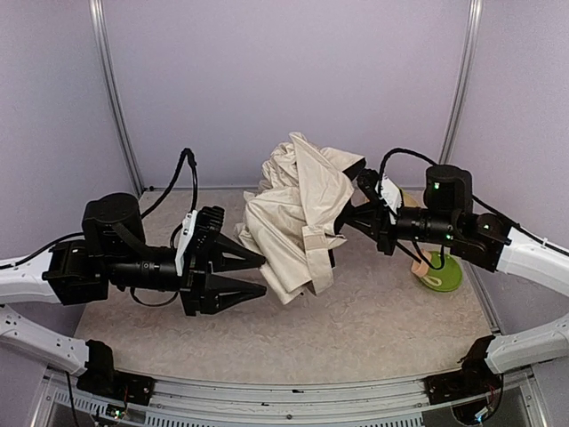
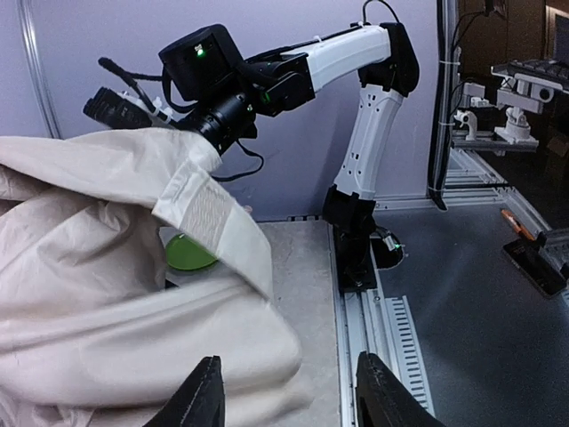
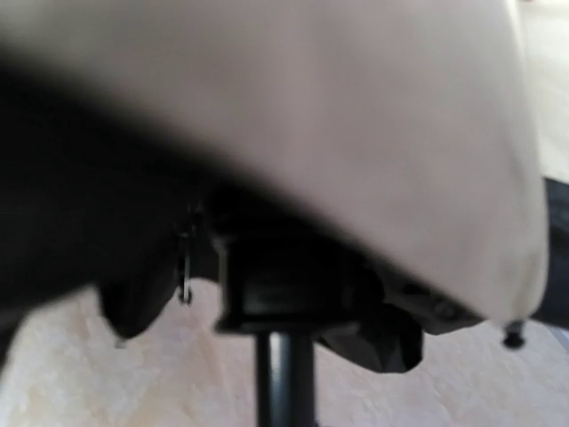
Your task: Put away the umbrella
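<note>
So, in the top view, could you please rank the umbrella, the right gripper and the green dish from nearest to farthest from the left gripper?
1. umbrella, directly in front of the left gripper and its open jaws.
2. right gripper, on the umbrella's far side.
3. green dish, at the far right of the view.

Both arms are stretched in toward mid-frame, wrists roughly level. Left gripper (image 1: 260, 276) has its jaws spread apart, right gripper (image 1: 354, 216) is clamped tight.
</note>
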Tool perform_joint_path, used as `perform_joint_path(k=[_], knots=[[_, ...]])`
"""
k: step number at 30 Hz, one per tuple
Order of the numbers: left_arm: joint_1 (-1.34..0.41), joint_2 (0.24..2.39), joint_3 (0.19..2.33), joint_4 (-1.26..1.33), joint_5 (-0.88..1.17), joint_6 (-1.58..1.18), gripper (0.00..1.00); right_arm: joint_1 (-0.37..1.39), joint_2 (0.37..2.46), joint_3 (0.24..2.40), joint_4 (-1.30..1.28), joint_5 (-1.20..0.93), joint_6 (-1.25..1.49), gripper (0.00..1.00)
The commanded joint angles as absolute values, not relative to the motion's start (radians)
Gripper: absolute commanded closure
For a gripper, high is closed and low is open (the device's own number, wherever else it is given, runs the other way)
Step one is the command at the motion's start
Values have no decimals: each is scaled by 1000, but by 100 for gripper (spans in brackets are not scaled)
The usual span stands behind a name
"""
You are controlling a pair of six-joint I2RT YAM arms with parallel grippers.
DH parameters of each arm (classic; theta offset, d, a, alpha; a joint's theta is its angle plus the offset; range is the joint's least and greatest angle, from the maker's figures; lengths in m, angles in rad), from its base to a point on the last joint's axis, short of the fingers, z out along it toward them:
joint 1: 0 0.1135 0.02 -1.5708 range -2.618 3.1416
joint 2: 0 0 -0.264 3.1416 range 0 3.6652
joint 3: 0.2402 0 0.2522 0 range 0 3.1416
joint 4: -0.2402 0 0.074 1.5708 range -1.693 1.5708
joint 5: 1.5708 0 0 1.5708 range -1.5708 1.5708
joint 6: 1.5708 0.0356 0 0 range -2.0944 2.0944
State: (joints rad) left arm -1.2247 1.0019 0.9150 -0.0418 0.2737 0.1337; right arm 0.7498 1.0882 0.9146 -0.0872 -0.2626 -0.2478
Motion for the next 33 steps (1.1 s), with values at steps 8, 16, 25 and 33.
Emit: perform_joint_path(k=[8, 16, 25, 33], knots=[[-1196, 904, 759, 163, 254, 109, 34, 745, 1116, 1136, -221, -187, -384, 100], [-1179, 1041, 707, 297, 283, 132, 28, 745, 1138, 1224, -263, -222, -406, 100], [-1115, 1152, 597, 493, 333, 63, 27, 745, 1121, 1246, -239, -259, -396, 100], [-1108, 1235, 524, 777, 332, 16, 23, 746, 1118, 1249, -215, -285, -396, 100]])
